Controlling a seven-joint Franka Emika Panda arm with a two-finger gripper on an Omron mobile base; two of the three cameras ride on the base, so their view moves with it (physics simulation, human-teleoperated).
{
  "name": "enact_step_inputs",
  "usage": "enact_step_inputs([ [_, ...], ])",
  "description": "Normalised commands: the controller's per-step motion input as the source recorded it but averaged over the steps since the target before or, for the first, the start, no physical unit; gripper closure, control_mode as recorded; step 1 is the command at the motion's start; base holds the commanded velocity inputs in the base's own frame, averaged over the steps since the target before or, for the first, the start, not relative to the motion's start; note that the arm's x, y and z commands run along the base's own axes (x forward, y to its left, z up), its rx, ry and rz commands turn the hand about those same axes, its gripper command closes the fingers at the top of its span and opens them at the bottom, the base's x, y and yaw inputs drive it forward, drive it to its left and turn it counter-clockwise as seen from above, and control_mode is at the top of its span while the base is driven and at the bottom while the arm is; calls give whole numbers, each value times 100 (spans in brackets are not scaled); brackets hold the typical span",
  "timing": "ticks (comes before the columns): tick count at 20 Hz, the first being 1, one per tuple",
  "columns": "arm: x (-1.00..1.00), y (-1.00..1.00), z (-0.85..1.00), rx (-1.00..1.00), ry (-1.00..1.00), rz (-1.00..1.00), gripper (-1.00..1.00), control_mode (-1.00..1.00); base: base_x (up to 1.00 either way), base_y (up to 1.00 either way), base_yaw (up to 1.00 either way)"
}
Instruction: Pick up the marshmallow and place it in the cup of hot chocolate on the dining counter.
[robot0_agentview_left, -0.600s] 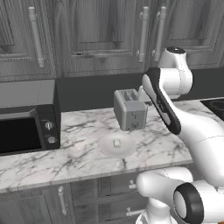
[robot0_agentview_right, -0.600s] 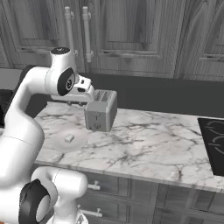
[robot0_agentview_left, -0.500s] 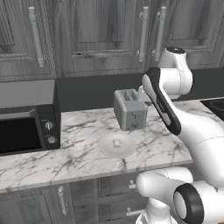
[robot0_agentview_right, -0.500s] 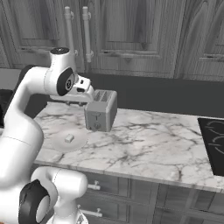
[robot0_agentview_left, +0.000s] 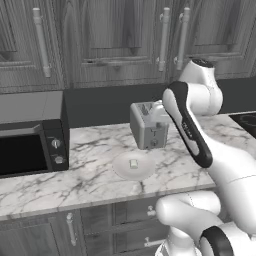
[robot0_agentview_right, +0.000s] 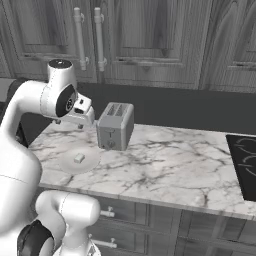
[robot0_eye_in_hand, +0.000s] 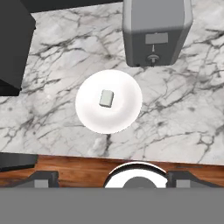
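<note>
Hand view: veined marble worktop, wood floor

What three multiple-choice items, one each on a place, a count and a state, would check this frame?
1. Where does the marshmallow lie?
A. on the round white plate
B. on the toaster
C. inside the microwave

2. How many slots does the toaster have on top?
A. one
B. two
C. four

3. How is the microwave door?
A. wide open
C. missing
B. shut

Key: 1 A, the cube sits near the plate's middle; 2 B, the right base view shows two slots; 3 B, its dark door sits flush with the front.
</note>
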Motion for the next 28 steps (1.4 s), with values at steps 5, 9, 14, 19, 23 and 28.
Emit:
enact_step_inputs([
  [5,-17,38,-31,6,0,0,-100,-100,0,0,0],
  [9,0,47,-40,-3,1,-1,-100,-100,0,0,0],
  [14,-1,37,-49,-8,2,-4,-100,-100,0,0,0],
  [19,0,9,-47,-3,9,-1,-100,-100,0,0,0],
  [23,0,1,-40,-4,10,0,-100,-100,0,0,0],
  [28,0,5,-29,-6,9,-2,-100,-100,0,0,0],
])
